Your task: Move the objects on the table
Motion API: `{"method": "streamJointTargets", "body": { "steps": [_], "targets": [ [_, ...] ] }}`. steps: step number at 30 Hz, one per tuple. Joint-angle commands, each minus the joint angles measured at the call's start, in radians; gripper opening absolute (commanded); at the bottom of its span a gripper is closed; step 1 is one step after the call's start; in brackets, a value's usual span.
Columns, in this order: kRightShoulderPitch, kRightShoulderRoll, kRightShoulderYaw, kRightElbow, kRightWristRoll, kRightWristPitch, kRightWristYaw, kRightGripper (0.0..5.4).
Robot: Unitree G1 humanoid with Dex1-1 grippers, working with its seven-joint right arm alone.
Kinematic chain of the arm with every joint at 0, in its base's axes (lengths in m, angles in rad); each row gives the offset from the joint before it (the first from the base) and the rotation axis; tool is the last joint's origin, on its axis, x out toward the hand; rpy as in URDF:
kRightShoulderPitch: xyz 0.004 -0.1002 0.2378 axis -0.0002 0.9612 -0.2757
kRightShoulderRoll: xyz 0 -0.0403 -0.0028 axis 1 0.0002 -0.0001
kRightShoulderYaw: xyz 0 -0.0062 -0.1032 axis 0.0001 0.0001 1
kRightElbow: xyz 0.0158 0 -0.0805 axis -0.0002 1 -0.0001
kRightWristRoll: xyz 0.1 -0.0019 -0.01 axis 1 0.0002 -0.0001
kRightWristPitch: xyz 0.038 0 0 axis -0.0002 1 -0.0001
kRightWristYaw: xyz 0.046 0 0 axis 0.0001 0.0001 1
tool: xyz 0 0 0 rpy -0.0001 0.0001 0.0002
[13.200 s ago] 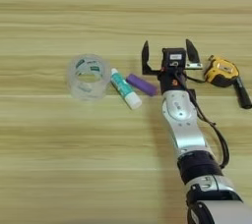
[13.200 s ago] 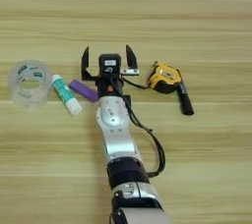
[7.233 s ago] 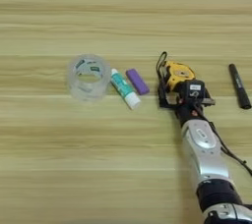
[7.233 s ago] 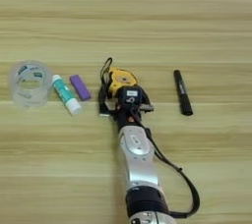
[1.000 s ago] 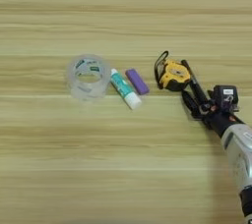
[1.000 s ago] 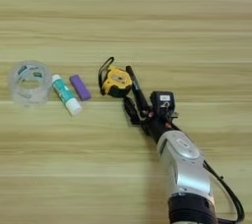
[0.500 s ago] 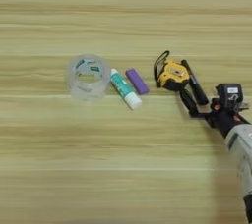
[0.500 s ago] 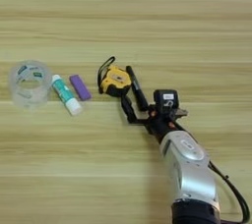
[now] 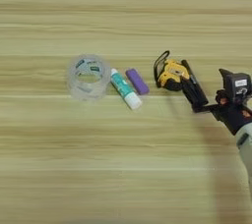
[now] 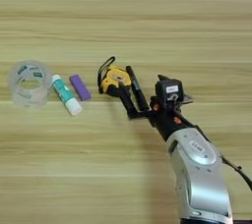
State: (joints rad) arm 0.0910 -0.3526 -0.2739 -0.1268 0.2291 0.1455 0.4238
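Five small things sit in a loose row across the wooden table [image 10: 147,16]. Far left, the clear tape roll [image 10: 29,83] lies flat, hole up. Just right of it the glue stick [image 10: 66,97] lies slanted, teal body up-left, white cap down-right, close to the roll. Next comes the little purple block [image 10: 79,87], lying flat, just beside the glue stick but apart from it. A short gap, then the tape measure [image 10: 114,79], yellow and black, its black loop curling off the left side.

Right against the tape measure's right edge lies the black marker [image 10: 137,92], slanting down to the right. The arm [image 10: 199,169] reaches in from the lower right, and the gripper [image 10: 147,102] is above the table near that marker. One black finger [image 10: 125,101] runs along the marker's left side, close by the tape measure. The fingers stand spread, so the marker isn't pinched.
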Motion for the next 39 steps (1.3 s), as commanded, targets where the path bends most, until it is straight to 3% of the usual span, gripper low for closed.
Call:
{"method": "streamJointTargets", "body": {
  "steps": [1,20,39],
  "targets": [
    [-0.02,-0.03,0.005,-0.093,0.001,-0.005,0.0,5.36],
    [0.032,0.007,0.176,-0.213,-0.032,0.009,0.043,5.36],
    [-0.016,0.045,0.298,-0.075,-0.103,-0.016,0.051,5.36]
  ]
}}
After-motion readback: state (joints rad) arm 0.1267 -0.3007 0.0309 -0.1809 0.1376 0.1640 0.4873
